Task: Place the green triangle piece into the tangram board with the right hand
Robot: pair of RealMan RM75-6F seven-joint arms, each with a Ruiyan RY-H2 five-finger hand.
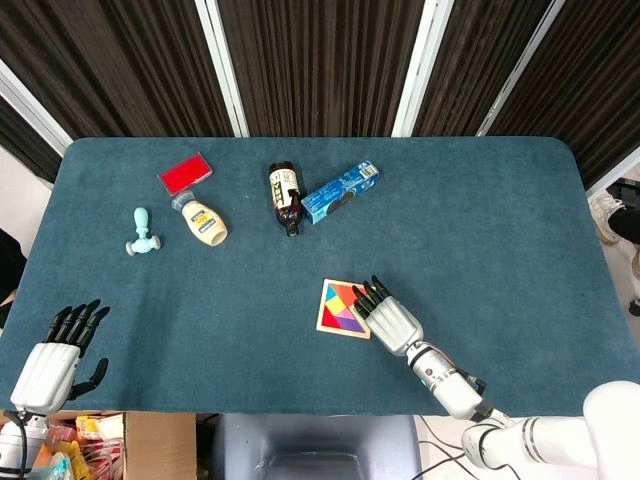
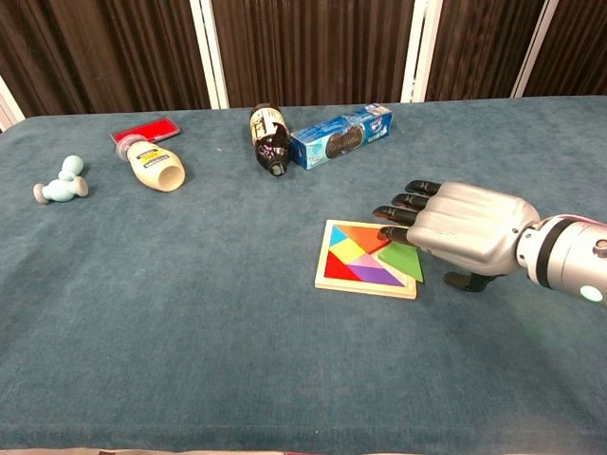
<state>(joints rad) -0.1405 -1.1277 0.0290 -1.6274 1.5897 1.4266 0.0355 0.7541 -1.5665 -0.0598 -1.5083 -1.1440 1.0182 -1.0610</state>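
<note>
The square tangram board [image 2: 364, 290] lies right of centre on the blue table, its coloured pieces in place on the left side. On its right side lies the green triangle [image 2: 404, 264], one corner poking out over the right rim. My right hand [image 2: 464, 228] hovers flat just right of the board, its dark fingertips [image 2: 392, 232] stretched over the triangle's top edge; whether they touch it I cannot tell. From the head view the board [image 1: 323, 309] is hidden only at its right edge by that right hand [image 1: 390, 318]. My left hand [image 1: 48, 365] hovers with its fingers spread at the table's near left corner.
Along the far side lie a red box [image 1: 185, 173], a cream squeeze bottle [image 1: 203, 221], a dark bottle [image 1: 285, 193], a blue carton [image 1: 340, 192] and a pale blue toy [image 1: 142, 233]. A cardboard box [image 1: 120, 440] sits below the table's near left edge.
</note>
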